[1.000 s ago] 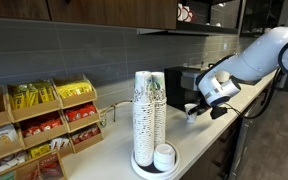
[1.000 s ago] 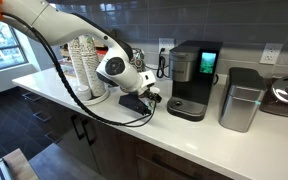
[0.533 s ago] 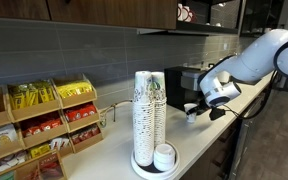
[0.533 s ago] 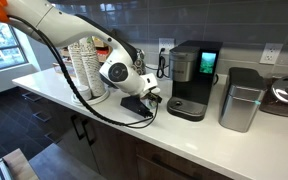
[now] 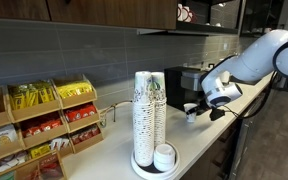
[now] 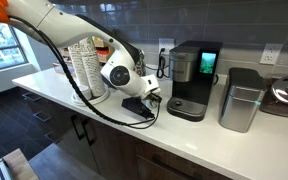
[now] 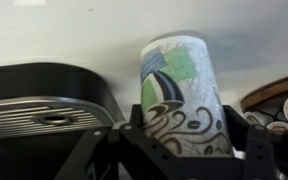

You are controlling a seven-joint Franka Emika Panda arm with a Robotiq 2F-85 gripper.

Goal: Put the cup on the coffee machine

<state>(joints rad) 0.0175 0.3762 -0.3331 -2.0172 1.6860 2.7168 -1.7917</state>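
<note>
White countertop (image 6: 189, 135) under grey tile (image 6: 244, 25); gripper (image 6: 154, 99) clamped on printed cup (image 7: 179, 90), near coffee machine (image 6: 192, 80); open counter along front edge.

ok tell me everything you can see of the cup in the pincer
The paper cup is white with a green, blue and black swirl print. In the wrist view the pincer grips its near end from both sides; it juts out slightly tilted against the white counter, beside the black coffee machine and apart from it. Its inside is hidden.

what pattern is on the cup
White cup printed with green, blue and dark swirls; clearest in wrist view.
</note>
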